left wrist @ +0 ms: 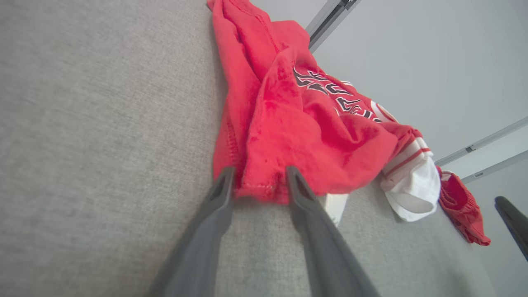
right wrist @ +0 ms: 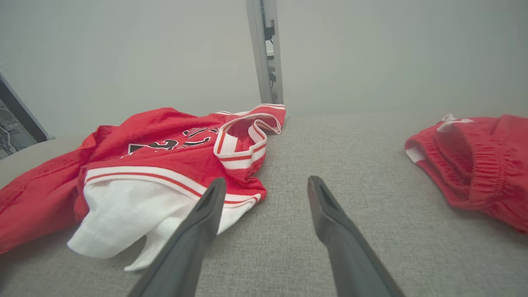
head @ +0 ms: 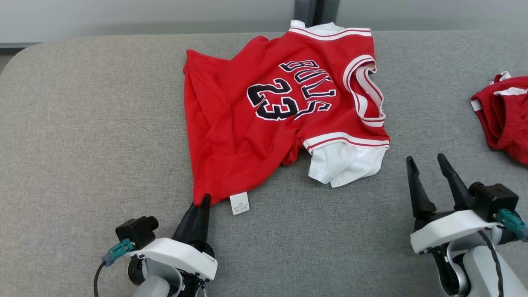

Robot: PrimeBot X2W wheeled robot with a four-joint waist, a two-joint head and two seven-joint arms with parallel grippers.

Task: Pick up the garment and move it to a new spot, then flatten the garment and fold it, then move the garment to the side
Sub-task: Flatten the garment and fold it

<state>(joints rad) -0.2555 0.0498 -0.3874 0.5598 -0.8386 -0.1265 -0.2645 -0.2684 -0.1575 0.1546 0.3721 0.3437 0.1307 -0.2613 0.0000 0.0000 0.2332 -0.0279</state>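
The garment (head: 272,111) is a red jersey with white trim and the number 23, lying crumpled across the middle of the grey padded surface (head: 82,144). Its white inner sleeve bunches at the near right. My left gripper (head: 202,200) is at the jersey's near-left hem corner. In the left wrist view, that red hem (left wrist: 262,187) sits between the two fingers of the left gripper (left wrist: 259,177), which still stand apart. My right gripper (head: 427,163) is open and empty, just right of the white sleeve (right wrist: 111,214), with bare grey cloth between the fingers of the right gripper (right wrist: 266,185).
A second red piece of clothing (head: 505,115) lies bunched at the right edge, right of my right gripper. A white care label (head: 239,203) sticks out from the jersey's hem beside my left fingers. A pale wall with a dark post (head: 315,12) runs behind the surface.
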